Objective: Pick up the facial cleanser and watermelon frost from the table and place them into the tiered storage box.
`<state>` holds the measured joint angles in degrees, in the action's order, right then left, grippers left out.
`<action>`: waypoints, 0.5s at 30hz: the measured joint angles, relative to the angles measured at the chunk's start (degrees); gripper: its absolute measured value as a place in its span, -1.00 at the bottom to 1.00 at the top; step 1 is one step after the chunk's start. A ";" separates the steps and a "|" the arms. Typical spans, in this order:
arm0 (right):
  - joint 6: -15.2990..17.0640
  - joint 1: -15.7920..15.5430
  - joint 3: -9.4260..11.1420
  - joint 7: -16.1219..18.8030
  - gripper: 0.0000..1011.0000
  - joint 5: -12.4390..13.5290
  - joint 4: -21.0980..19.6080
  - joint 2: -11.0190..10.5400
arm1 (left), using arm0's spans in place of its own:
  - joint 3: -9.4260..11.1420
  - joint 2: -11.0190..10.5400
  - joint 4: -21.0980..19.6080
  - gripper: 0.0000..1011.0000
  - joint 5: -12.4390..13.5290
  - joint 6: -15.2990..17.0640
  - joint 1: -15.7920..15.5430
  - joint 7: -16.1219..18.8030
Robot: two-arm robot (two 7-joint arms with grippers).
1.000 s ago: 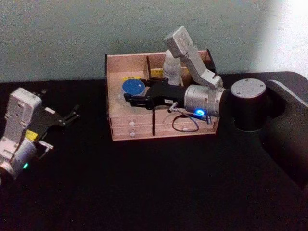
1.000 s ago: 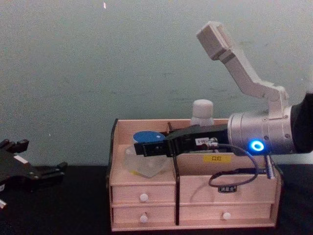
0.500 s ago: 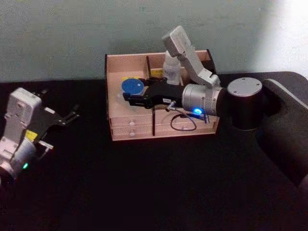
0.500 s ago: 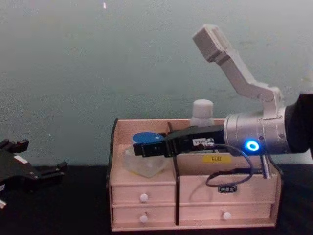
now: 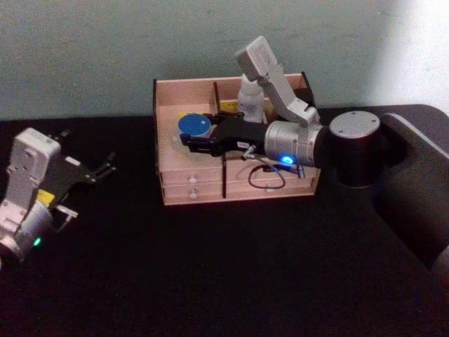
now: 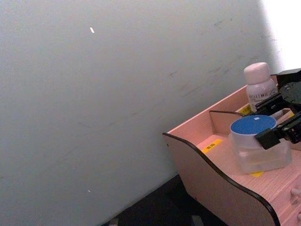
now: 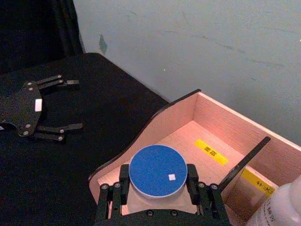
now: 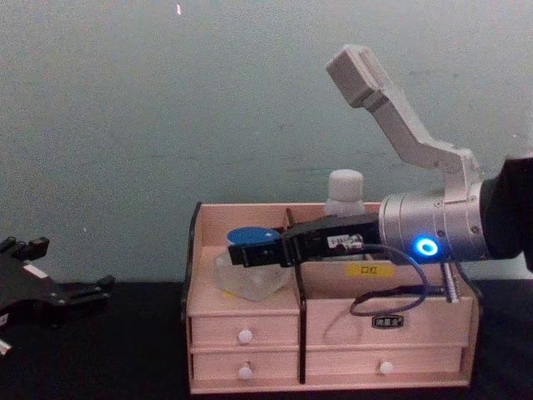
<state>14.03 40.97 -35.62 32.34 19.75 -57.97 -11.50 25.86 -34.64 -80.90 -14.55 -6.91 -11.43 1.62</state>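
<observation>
The watermelon frost (image 5: 194, 126), a squat clear jar with a blue lid (image 7: 157, 170), is in the left compartment of the tiered storage box (image 5: 189, 193). My right gripper (image 5: 191, 137) reaches in from the right and is shut on the jar, with a black finger (image 7: 123, 182) on each side of the lid. From the side, the jar (image 8: 248, 273) is low on the compartment floor under the gripper (image 8: 250, 253). The facial cleanser (image 5: 250, 102) stands upright in the back compartment (image 8: 344, 193). My left gripper (image 5: 98, 172) is open, parked over the table far to the left.
A black divider (image 5: 220, 158) splits the box, and my right arm (image 5: 295, 144) lies across its right half. A cable loop (image 8: 391, 300) hangs in front of the right drawers. Black table (image 5: 224, 281) stretches in front; a wall (image 8: 166, 100) stands close behind the box.
My right arm has shifted slightly to the left, still holding the jar in the left compartment. The left arm has not moved.
</observation>
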 joint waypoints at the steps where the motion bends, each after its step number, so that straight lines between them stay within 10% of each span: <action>1: 0.05 0.02 0.03 0.00 0.43 -0.02 0.04 0.02 | 0.00 0.00 0.00 0.98 0.00 0.00 0.00 0.00; 15: 0.31 0.12 0.15 0.02 0.43 -0.14 0.41 0.21 | 0.00 0.00 0.00 0.98 0.00 0.00 0.00 0.00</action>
<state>14.34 41.09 -35.47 32.36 19.62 -57.56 -11.29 25.86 -34.64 -80.90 -14.55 -6.91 -11.43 1.62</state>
